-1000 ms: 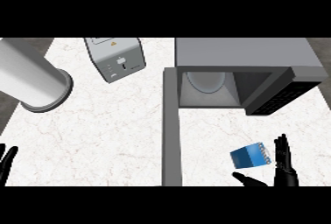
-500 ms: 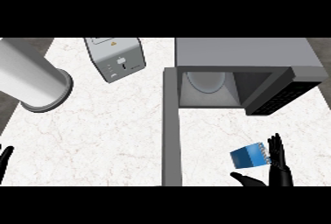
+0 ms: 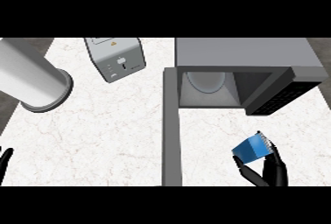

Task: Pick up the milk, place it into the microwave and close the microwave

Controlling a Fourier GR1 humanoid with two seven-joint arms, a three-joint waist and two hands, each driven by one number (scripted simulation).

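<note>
The milk (image 3: 254, 148), a small blue carton tilted on its edge, sits between the thumb and fingers of the right hand (image 3: 268, 168). The thumb comes up under its near left corner while the fingers rise along its right side, so the hand is partly closed around the carton and appears to have hold of it. Whether the carton's base rests on the desk (image 3: 116, 131) or is just clear of it cannot be told. Gripping from below and from the side leaves the top free, which suits carrying it forward.

Ahead of that hand and slightly to its left, the microwave (image 3: 242, 65) stands with its cavity exposed, a pale round plate (image 3: 207, 81) visible inside. Its door (image 3: 172, 127) is swung out toward the robot, seen edge-on as a grey bar just left of the hand. The open door leaves a clear path from carton to cavity, and it is probably the next thing to handle once the carton is inside.

Far to the left, a toaster (image 3: 116, 57) and a grey cylinder (image 3: 32, 83) stand well apart from the work. The left hand (image 3: 5, 164) rests open at the lower left edge, holding nothing.
</note>
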